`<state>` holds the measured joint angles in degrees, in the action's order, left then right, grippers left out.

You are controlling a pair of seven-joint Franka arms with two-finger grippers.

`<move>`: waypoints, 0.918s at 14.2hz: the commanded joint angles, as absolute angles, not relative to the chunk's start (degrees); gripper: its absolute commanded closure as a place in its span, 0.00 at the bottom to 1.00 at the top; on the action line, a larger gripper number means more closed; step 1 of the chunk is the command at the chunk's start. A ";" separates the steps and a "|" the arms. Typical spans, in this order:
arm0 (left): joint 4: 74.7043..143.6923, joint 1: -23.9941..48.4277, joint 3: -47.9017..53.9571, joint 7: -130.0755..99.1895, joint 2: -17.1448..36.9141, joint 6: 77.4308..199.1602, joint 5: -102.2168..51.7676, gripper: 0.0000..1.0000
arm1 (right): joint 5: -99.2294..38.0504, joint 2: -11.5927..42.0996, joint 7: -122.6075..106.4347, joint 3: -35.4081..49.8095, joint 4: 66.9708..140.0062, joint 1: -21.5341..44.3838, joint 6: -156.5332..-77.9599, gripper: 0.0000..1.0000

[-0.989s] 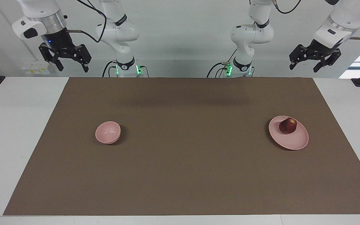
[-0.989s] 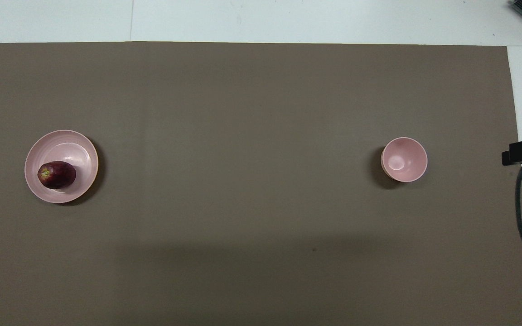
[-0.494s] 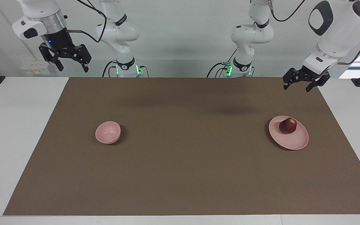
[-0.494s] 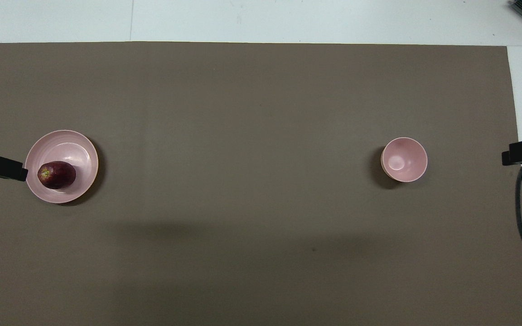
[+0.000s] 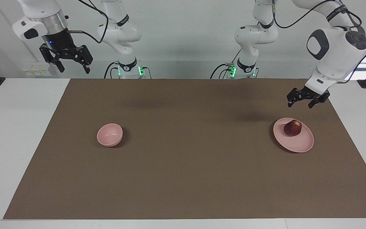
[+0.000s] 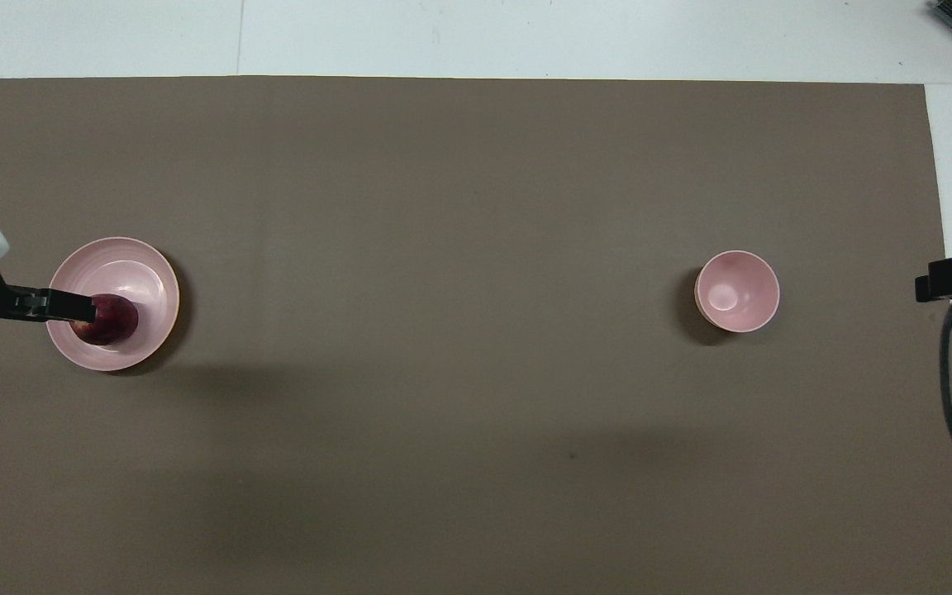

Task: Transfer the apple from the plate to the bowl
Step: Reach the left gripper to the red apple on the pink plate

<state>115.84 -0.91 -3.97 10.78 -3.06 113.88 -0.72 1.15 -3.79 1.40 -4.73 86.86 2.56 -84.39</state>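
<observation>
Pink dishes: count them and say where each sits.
2. The plate, holding the apple, lies toward the left arm's end; the bowl stands toward the right arm's end. Nothing seems hidden.

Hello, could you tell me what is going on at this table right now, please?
The left gripper hangs in the air over the small dark red apple, jaws open, not touching it. The apple lies on the flat pale pink plate toward the left arm's end of the table. The small deep pale pink bowl stands empty toward the right arm's end. The right gripper waits raised near its base, jaws open, holding nothing.
</observation>
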 commanded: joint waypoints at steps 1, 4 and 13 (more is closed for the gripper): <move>120.05 -2.64 -3.60 11.51 -1.68 121.19 -0.70 0.00 | 0.88 -3.87 -0.09 -4.39 86.75 1.93 -84.20 0.00; 121.11 -3.51 -3.52 11.51 0.61 124.88 -0.70 0.00 | 0.88 -3.87 -0.26 -4.39 86.75 1.93 -84.20 0.00; 123.84 -5.36 -3.52 11.25 5.01 135.08 -6.57 0.00 | 0.88 -3.87 -0.09 -4.48 86.75 1.85 -83.94 0.00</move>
<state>122.77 -4.40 -4.05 10.93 5.21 132.53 -3.43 1.15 -3.79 1.40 -4.76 86.86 2.56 -84.38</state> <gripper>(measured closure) 0.000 0.000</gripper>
